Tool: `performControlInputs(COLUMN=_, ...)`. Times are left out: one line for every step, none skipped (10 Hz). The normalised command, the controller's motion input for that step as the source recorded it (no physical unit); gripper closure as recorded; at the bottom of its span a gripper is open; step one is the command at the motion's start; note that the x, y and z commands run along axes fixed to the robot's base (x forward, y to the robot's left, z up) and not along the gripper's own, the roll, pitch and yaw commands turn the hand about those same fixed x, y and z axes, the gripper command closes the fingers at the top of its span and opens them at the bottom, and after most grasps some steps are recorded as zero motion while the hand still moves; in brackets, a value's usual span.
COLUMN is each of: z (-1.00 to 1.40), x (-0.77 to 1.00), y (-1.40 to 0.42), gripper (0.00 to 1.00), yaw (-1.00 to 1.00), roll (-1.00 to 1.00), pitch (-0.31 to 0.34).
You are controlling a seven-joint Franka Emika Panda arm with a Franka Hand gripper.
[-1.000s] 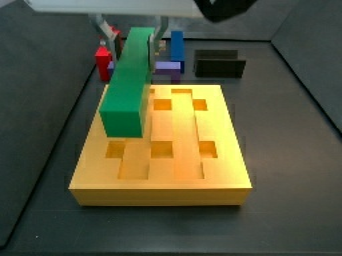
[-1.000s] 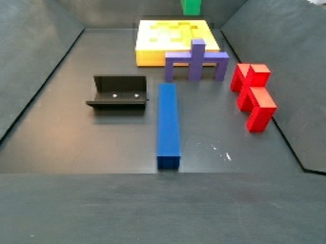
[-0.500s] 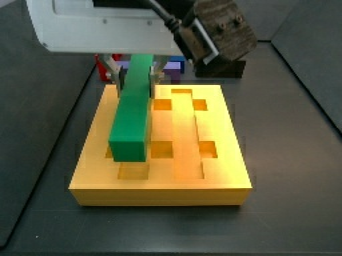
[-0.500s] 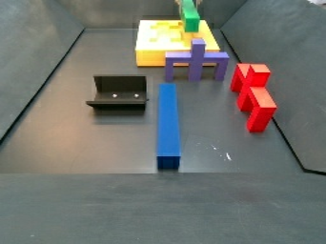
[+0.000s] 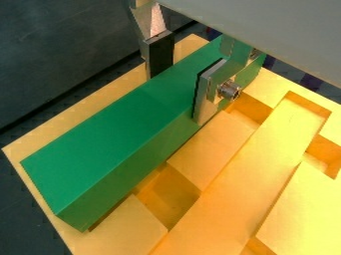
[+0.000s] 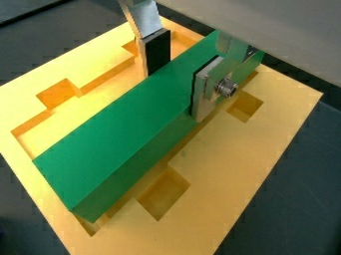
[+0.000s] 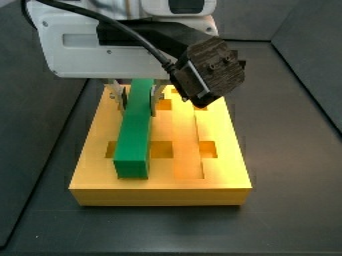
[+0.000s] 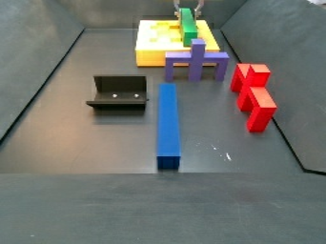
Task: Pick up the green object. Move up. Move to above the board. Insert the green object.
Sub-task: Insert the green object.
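The green object [image 7: 135, 132] is a long green bar held lengthwise over the orange-yellow board [image 7: 214, 178], along its left groove, low and close to the surface. My gripper [image 5: 180, 73] is shut on the green object near its far end, one silver finger on each long side, in both wrist views [image 6: 177, 68]. The bar also shows in a side view [image 8: 188, 24] over the board [image 8: 159, 43] at the far end of the floor. Whether the bar touches the board I cannot tell.
A blue bar [image 8: 169, 122] lies on the dark floor. A purple piece [image 8: 197, 63] stands in front of the board. One red piece sits at the right. The dark fixture [image 8: 120, 93] stands at the left.
My gripper has come down with the green object toward the board's left groove. The bar has come down and now lies close along the board.
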Motion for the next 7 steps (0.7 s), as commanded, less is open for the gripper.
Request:
performControlInputs(z=-0.20, x=0.00, y=0.00, gripper=1.00, yaw=0.07, roll=0.15, pitch=-0.053)
performControlInputs(z=-0.19, x=0.05, y=0.00, gripper=1.00, yaw=0.06, roll=0.09, pitch=-0.036)
performControlInputs(z=-0.21, x=0.04, y=0.00, gripper=1.00, yaw=0.07, roll=0.06, pitch=-0.033)
performControlInputs(z=-0.30, x=0.00, y=0.06, gripper=1.00, yaw=0.00, roll=0.00, pitch=-0.027)
performControlInputs(z=-0.26, x=0.02, y=0.03, gripper=1.00, yaw=0.00, roll=0.00, pitch=-0.011)
performControlInputs(z=-0.18, x=0.08, y=0.13, gripper=1.00, yaw=0.00, roll=0.01, pitch=0.000)
performControlInputs(z=-0.07, x=0.10, y=0.17, gripper=1.00, yaw=0.00, roll=0.00, pitch=0.006)
